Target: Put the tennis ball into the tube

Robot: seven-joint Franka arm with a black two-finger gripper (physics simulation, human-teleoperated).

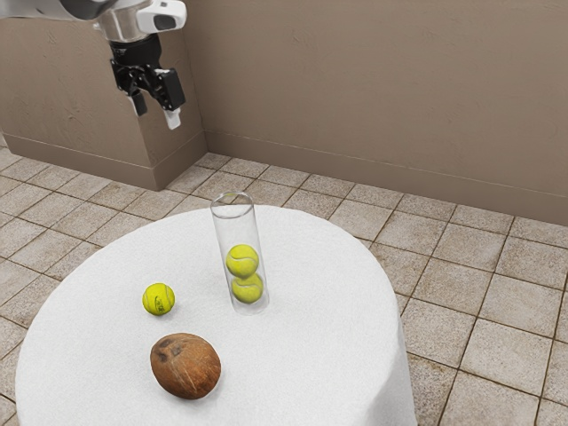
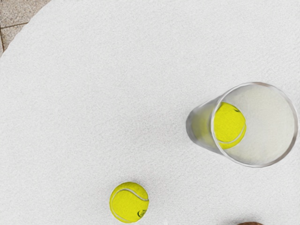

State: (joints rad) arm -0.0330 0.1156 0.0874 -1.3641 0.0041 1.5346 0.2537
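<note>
Tiled floor (image 1: 479,284), brown walls (image 1: 373,98), round white-clothed table (image 1: 328,284), and above it the hand (image 1: 156,116), fingers (image 1: 173,117) apart.

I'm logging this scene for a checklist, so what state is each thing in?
Black two-finger gripper: open, empty, raised.
Clear cylindrical tube: upright, open at the top, partly filled.
Upper yellow-green tennis ball: inside the tube.
Lower yellow-green tennis ball: inside the tube, beneath the upper one.
Loose yellow-green tennis ball: outside the tube, not gripped.
Brown, rough-shelled coconut: whole, resting on the table.
Round white-clothed table: covered.
</note>
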